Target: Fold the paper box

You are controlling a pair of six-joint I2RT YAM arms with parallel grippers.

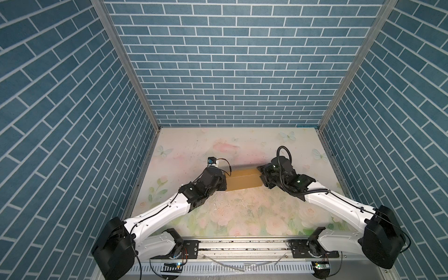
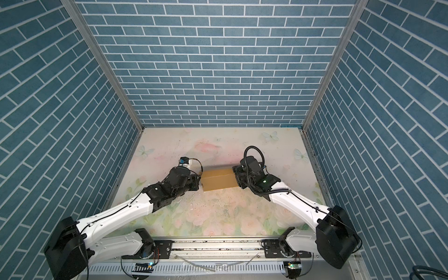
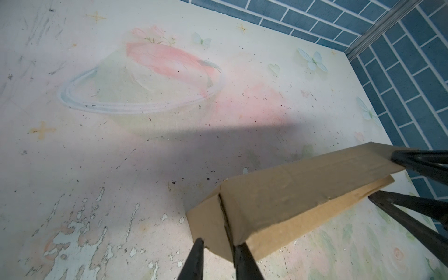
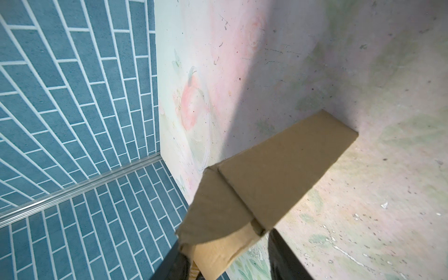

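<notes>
The paper box (image 1: 243, 180) (image 2: 218, 180) is a partly open brown cardboard block held up above mid-table between both arms. My left gripper (image 1: 224, 185) (image 2: 199, 184) is at its left end. In the left wrist view its jaws (image 3: 219, 243) stand a narrow gap apart, tips against the end face of the box (image 3: 291, 194), gripping nothing. My right gripper (image 1: 261, 178) (image 2: 236, 178) straddles the right end. In the right wrist view that gripper (image 4: 228, 242) has one finger on each side of the box (image 4: 278, 169), where a loose end flap (image 4: 218, 247) sticks out. The left wrist view shows this gripper (image 3: 383, 174) clasping the far end.
The floral table mat (image 1: 242, 213) is worn and flaked near the front. Blue brick-pattern walls (image 1: 230, 72) close in the back and both sides. A metal rail (image 1: 242, 244) carrying both arm bases runs along the front edge.
</notes>
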